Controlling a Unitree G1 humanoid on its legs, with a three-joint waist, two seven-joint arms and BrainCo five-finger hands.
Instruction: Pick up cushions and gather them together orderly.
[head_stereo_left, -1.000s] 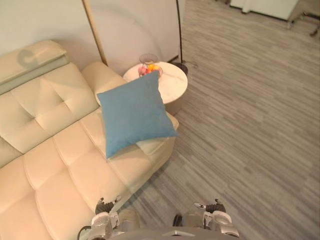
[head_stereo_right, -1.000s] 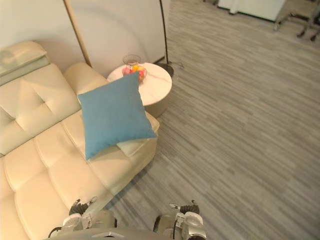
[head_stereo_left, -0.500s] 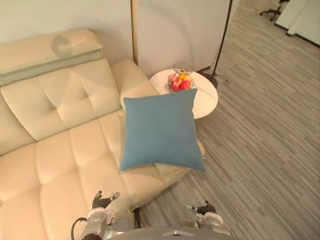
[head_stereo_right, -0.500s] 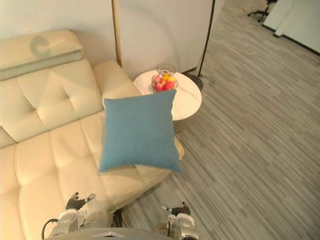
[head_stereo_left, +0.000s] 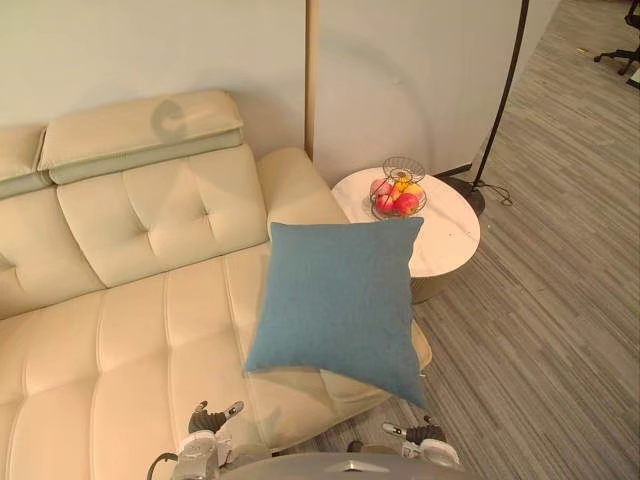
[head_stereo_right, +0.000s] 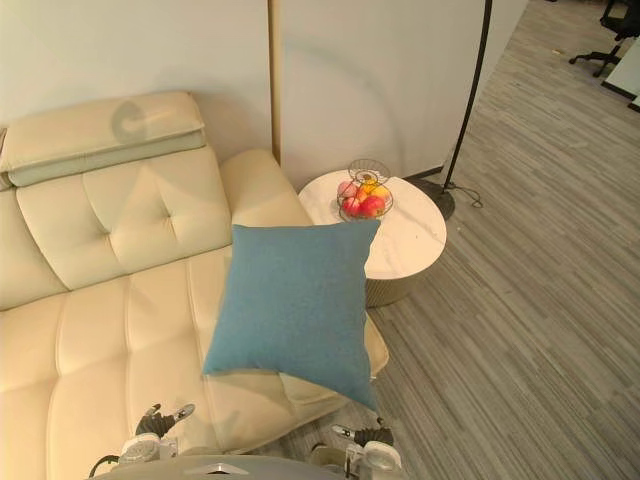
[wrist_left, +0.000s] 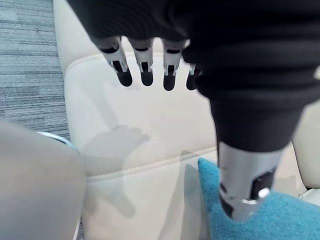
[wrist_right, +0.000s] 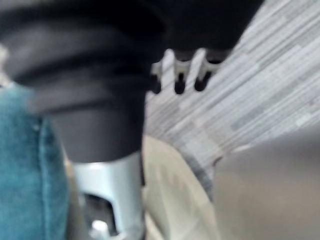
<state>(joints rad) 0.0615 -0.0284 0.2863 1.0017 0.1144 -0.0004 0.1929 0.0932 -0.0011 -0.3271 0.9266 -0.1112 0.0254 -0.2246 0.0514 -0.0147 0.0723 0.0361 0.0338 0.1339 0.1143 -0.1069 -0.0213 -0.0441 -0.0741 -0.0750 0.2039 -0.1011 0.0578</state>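
A blue square cushion (head_stereo_left: 340, 300) lies on the right end of the cream sofa (head_stereo_left: 130, 320), one corner hanging past the seat's front edge. My left hand (head_stereo_left: 205, 420) hangs low in front of the sofa, open, its fingers (wrist_left: 145, 65) straight and holding nothing, with a corner of the blue cushion (wrist_left: 280, 215) just past its thumb. My right hand (head_stereo_left: 415, 433) hangs low over the floor beside the sofa's end, also open, its fingers (wrist_right: 180, 75) relaxed. The cushion (wrist_right: 25, 175) shows close beside it.
A round white side table (head_stereo_left: 445, 235) with a wire fruit basket (head_stereo_left: 398, 195) stands right of the sofa. A floor lamp pole (head_stereo_left: 500, 100) rises behind it. A cream headrest (head_stereo_left: 140, 135) tops the sofa back. Grey carpet (head_stereo_left: 560, 330) lies open at right.
The whole picture has swung, so the camera has moved: more of the sofa shows now. The blue cushion lies where it did. Both hands stay low and empty.
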